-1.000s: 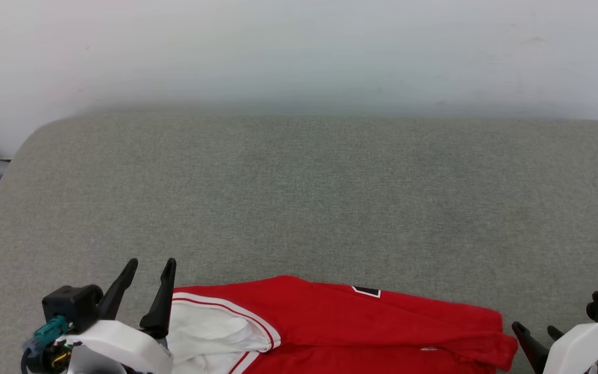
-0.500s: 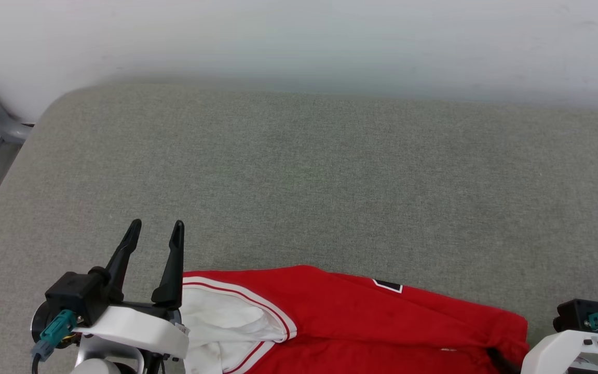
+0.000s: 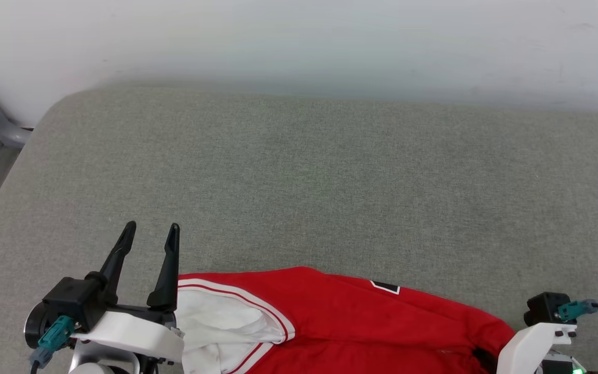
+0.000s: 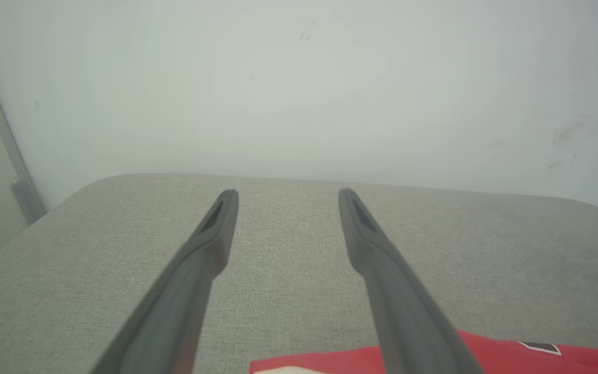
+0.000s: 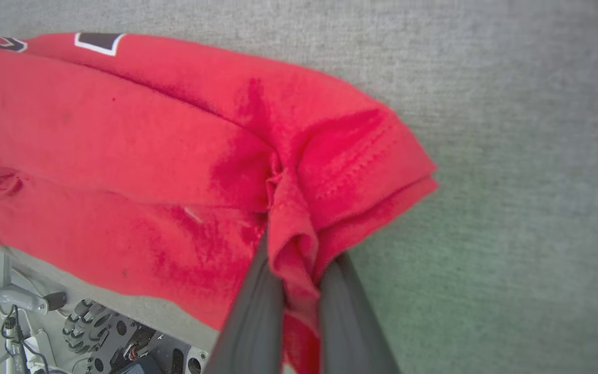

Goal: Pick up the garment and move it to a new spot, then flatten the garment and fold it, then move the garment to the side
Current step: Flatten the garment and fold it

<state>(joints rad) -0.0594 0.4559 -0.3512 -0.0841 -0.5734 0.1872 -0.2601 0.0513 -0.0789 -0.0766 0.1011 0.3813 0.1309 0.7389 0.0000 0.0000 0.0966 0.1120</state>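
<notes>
Garment (image 3: 361,322): red, folded over, lying along near edge of grey padded surface (image 3: 330,182); white sleeve (image 3: 211,322) with striped trim at left end.
Right gripper (image 5: 301,252): fingers pressed together on bunched red hem at Garment right end.
Left gripper (image 3: 152,228): fingers spread, nothing between them, just beside white sleeve, tips over bare surface.

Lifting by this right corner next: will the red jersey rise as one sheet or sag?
Probably floppy: the red jersey bunches into creases where the right jaws pinch its hem. It would likely sag and drag, since most lies folded on the grey fabric surface.
</notes>
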